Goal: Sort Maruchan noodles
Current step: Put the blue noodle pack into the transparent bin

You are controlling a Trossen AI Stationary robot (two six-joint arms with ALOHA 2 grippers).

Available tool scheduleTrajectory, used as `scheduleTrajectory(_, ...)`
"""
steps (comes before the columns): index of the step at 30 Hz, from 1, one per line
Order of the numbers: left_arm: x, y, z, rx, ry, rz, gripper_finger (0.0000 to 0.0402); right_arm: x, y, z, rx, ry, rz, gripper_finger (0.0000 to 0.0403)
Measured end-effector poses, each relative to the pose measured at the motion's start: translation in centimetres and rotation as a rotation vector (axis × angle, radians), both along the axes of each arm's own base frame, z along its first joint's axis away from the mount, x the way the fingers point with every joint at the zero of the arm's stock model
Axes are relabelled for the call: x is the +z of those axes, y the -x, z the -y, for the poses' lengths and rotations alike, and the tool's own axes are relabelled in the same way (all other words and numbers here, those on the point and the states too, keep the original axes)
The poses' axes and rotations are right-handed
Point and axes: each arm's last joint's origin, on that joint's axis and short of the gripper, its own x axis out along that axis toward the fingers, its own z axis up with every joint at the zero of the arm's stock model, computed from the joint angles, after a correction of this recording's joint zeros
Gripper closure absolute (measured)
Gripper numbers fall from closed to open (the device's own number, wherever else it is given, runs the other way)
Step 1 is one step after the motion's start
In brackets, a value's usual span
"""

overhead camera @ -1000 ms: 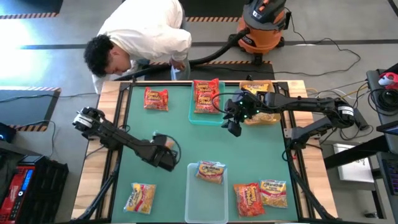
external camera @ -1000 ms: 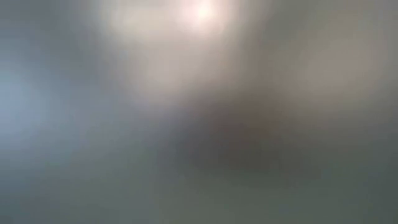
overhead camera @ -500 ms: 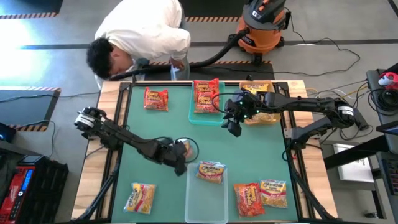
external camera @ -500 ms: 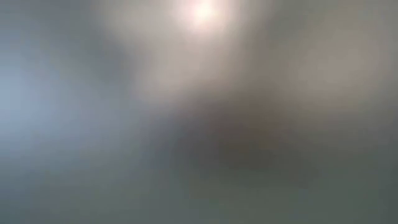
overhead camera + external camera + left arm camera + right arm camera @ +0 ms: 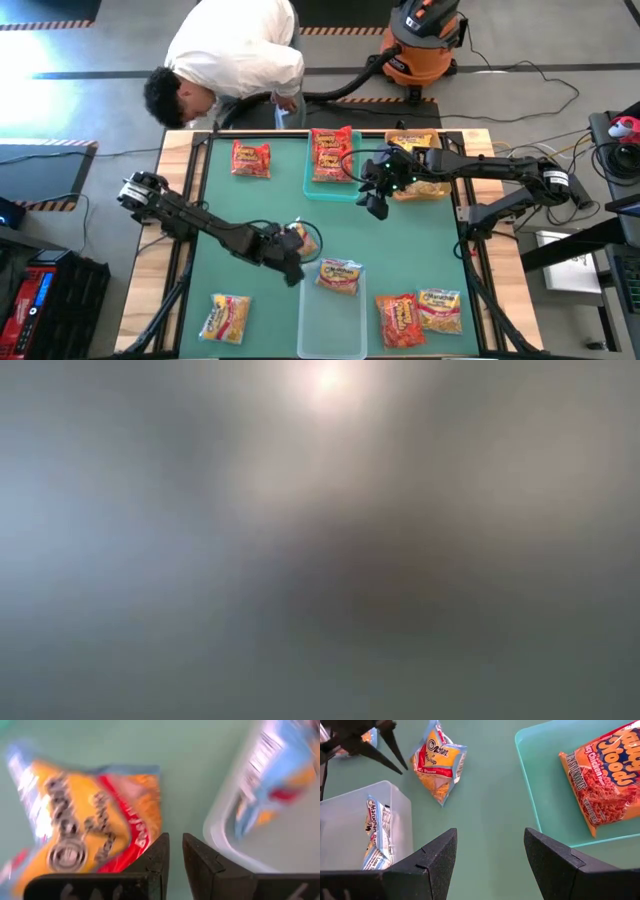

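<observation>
Yellow crinkly plastic with red print: Maruchan packet (image 5: 90, 830) hanging over the green counter (image 5: 420, 240), just beside the left claw (image 5: 175, 850), gripped at the edge. Left claw nearly clenched, narrow gap, the packet's edge between the fingers. On that claw's other side, corner of the clear bin (image 5: 225, 825), one more packet (image 5: 374, 832) inside. Right claw (image 5: 490, 834) released, fingers wide apart, hanging over bare counter; beside it the teal bin (image 5: 535, 795), holding a red-orange packet (image 5: 605, 780). Low view blurred to nothing.
</observation>
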Motion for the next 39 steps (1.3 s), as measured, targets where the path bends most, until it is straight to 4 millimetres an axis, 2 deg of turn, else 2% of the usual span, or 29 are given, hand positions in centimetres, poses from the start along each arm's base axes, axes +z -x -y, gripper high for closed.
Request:
scheduleTrajectory(5,0.3,-0.1,-0.1,0.454,0.240,0.074,0.0365,0.0,0.0,0.0,0.015,0.015,0.002,0.0183)
scheduleTrajectory(9,0.3,0.0,-0.3,0.735,0.336,0.172,0.0365,0.0,0.0,0.0,0.024,0.024,0.004,0.0183)
scheduleTrajectory(12,0.3,0.0,-0.5,0.854,0.355,0.231,0.0365,0.0,0.0,0.0,0.028,0.028,0.004,0.0183)
scheduleTrajectory(15,-0.1,0.3,-0.7,0.905,0.348,0.212,0.0365,0.0,0.0,0.0,0.029,0.029,0.004,0.0183)
scheduleTrajectory(20,-1.3,0.4,-0.5,0.924,0.374,0.121,0.0365,0.0,0.0,0.0,0.029,0.029,0.004,0.0183)
scheduleTrajectory(24,-2.3,0.4,-0.6,0.931,0.331,0.076,0.0365,0.0,0.0,0.0,0.029,0.029,0.004,0.0183)
scheduleTrajectory(30,-3.5,1.1,-1.7,0.953,0.161,-0.006,0.0365,0.0,0.0,0.0,0.035,0.035,0.006,0.0183)
scheduleTrajectory(34,-3.8,1.0,-2.0,0.763,0.006,-0.048,0.0365,0.0,0.0,0.0,0.034,0.035,0.006,0.0183)
scheduleTrajectory(39,-3.9,0.7,-2.4,0.476,-0.097,-0.156,0.0365,0.0,0.0,0.0,0.034,0.035,0.005,0.0183)
